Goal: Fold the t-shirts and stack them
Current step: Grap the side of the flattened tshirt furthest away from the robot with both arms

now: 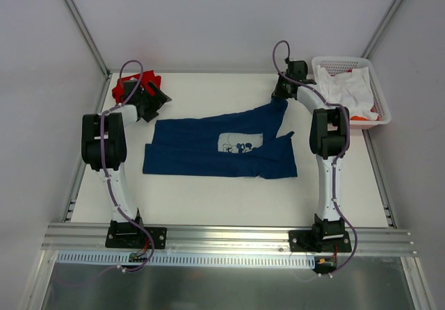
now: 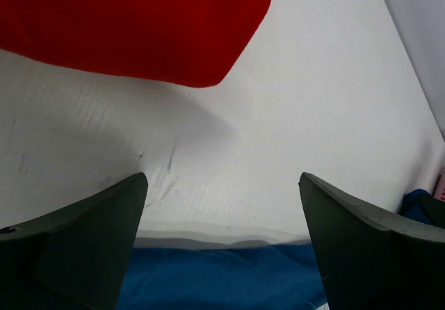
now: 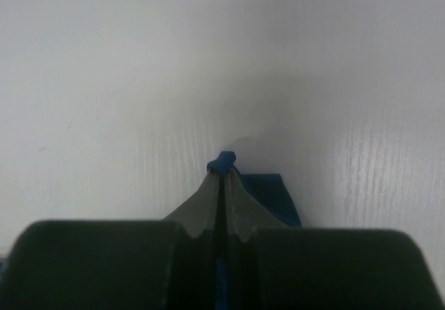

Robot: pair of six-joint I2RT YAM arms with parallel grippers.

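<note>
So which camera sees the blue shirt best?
The top external view: nearly the whole navy t-shirt lies spread out, cartoon print showing. The left wrist view catches only a blue edge; the right wrist view only a pinch held in the right tool.

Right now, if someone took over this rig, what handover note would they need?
Left end effector: open, empty, beside the red t-shirt at the far left corner.
Right end effector: shut on a corner of the navy t-shirt, which stretches toward the far edge.
Done: navy one lies mid-table, apparently partly folded.
Left: finish that fold, then stack the shirts; whether the red one is folded is unclear.
</note>
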